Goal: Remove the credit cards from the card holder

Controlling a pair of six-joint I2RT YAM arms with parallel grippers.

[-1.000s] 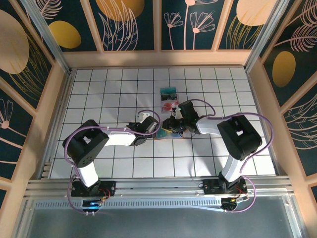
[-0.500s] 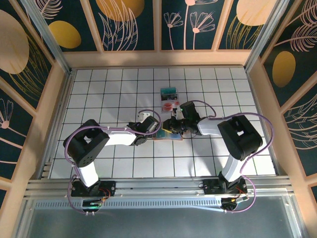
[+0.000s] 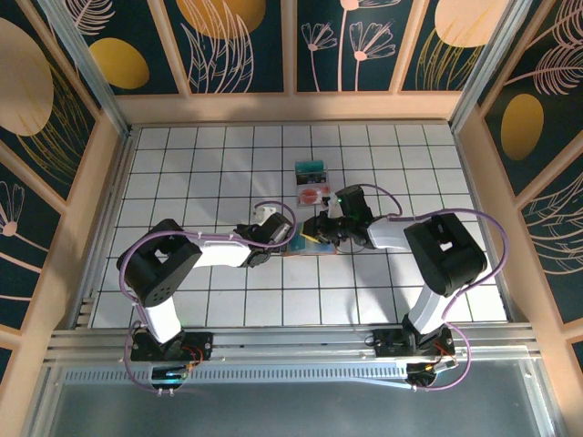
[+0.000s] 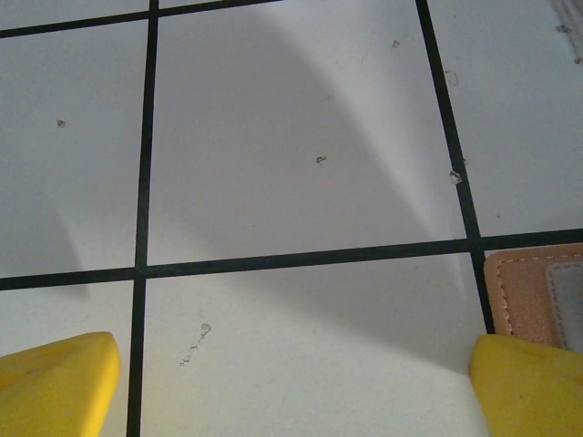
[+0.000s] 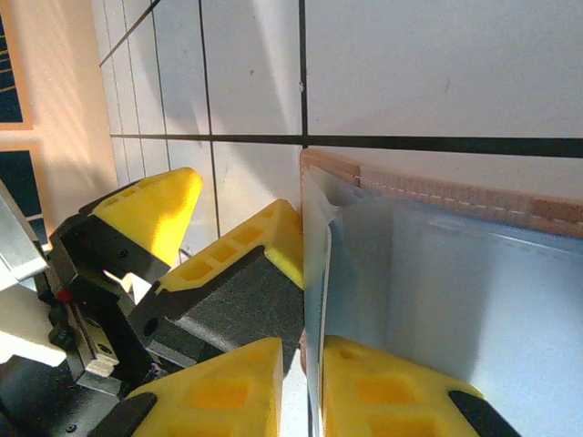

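The tan card holder [image 3: 312, 248] lies open on the tiles between my two grippers, its blue-grey inner face [image 5: 437, 273] up. A thin pale edge stands up along its left side; whether this is a credit card or a flap of the holder I cannot tell. My right gripper [image 5: 305, 350] straddles that edge, its jaws narrowly open, with a slit left on the left side. My left gripper [image 4: 291, 350] is wide open. Its right finger [image 4: 528, 387] rests by the holder's tan corner [image 4: 533, 291]. Two credit cards lie farther back, one teal [image 3: 311, 169] and one white-pink [image 3: 311, 193].
The left gripper's yellow fingers [image 5: 150, 205] sit close to the left of my right gripper [image 3: 321, 229]. White tiled floor [image 3: 200, 173] stretches around, bounded by wooden walls [image 3: 291, 107]. Both arms' purple cables loop above their wrists.
The right gripper's jaws have narrowed around the thin edge, and its wrist has shifted slightly to the right. The left arm and the holder have stayed put.
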